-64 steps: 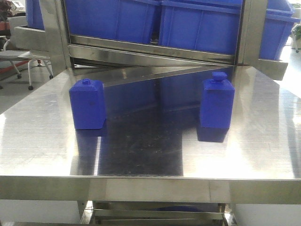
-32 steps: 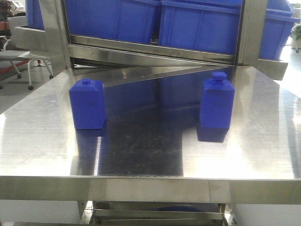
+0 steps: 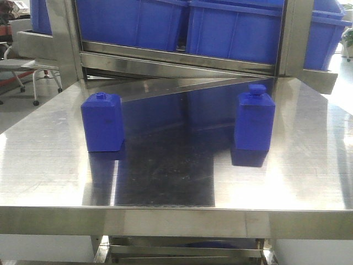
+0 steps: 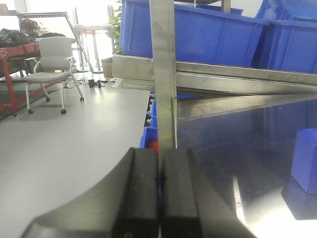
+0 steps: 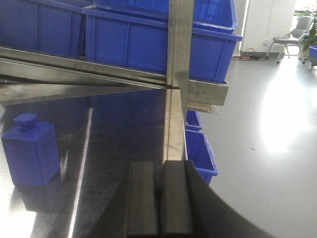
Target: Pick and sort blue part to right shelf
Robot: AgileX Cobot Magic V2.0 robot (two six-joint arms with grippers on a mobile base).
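The blue part [image 3: 253, 118] stood upright on the table [image 3: 55, 165], ahead-left of the right gripper [image 5: 158, 198], the nearer arm. That and the left gripper [image 4: 158, 193] had jaws pressed together.

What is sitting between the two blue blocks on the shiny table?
Nothing. Between the blue part and the flatter blue block there is only bare steel table, dark with reflections. The front view shows it.
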